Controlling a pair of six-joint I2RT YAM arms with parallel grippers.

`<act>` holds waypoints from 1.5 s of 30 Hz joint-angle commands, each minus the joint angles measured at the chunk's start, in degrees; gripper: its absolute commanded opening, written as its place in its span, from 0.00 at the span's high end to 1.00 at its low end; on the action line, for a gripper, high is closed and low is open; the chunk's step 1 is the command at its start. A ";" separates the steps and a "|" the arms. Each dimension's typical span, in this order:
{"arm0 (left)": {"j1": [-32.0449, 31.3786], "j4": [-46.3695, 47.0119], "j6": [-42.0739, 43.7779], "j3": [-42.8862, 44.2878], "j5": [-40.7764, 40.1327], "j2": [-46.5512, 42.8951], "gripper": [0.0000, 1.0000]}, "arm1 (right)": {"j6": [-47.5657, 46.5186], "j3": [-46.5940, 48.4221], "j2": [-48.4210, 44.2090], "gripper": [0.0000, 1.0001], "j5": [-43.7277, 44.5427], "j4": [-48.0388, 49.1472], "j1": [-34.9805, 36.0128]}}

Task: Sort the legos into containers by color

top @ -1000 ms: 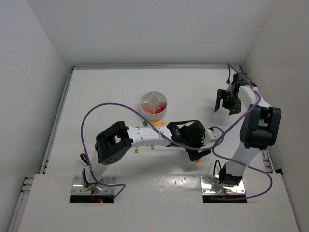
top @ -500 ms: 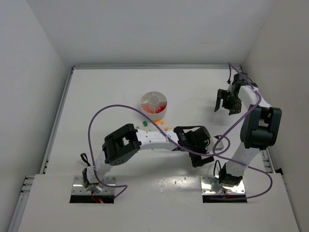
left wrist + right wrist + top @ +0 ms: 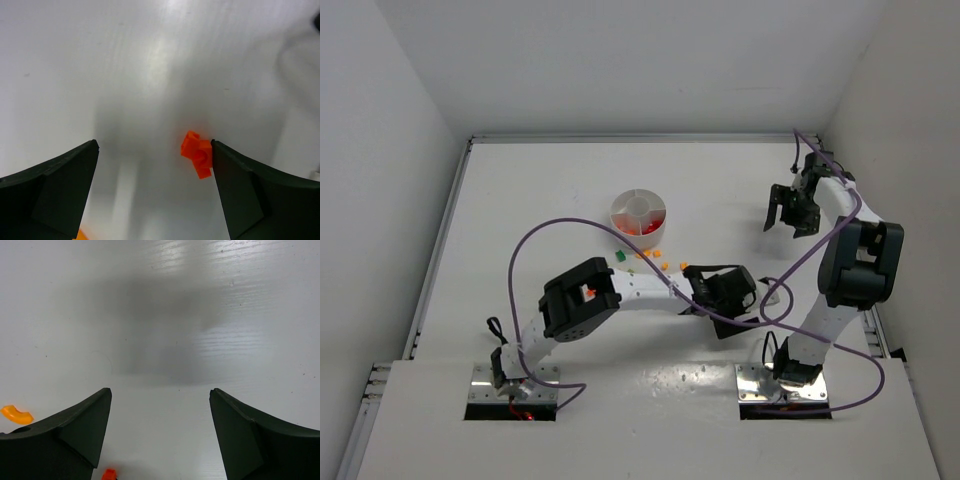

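The round white dish [image 3: 638, 215] stands at mid-table, with red legos [image 3: 644, 229] in its near wedge. Loose orange legos [image 3: 660, 262] and a green one [image 3: 620, 257] lie just in front of it. My left gripper [image 3: 731, 316] hangs low over the table to their right, open. In the left wrist view the left gripper [image 3: 155, 150] straddles an orange-red lego [image 3: 196, 153], which sits against the inner face of the right finger [image 3: 240, 185]. My right gripper [image 3: 788, 214] is open at the far right; the right wrist view shows the right gripper [image 3: 160, 395] with only bare table between its fingers.
A curved orange piece [image 3: 16, 414] and a small red-orange one [image 3: 109, 474] lie at the left and bottom of the right wrist view. Another orange bit [image 3: 80, 235] shows by my left finger. Purple cables [image 3: 535, 235] loop over the left arm. White walls enclose the table.
My left gripper has come down around the orange-red lego, which now lies hidden under it in the top view. The right arm has not moved.
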 commanded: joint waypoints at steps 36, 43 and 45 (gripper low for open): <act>21.95 -4.31 -6.47 -10.51 8.50 -33.74 0.01 | -14.41 -4.68 -1.85 0.52 -19.85 -3.39 1.52; 33.11 -16.17 -4.46 -5.42 10.85 -37.70 0.01 | -25.15 -9.17 -6.77 0.60 -18.39 -6.73 7.94; 37.75 -17.85 -5.51 -4.55 11.39 -38.41 0.01 | -25.86 -10.22 -7.39 0.61 -17.86 -7.61 10.82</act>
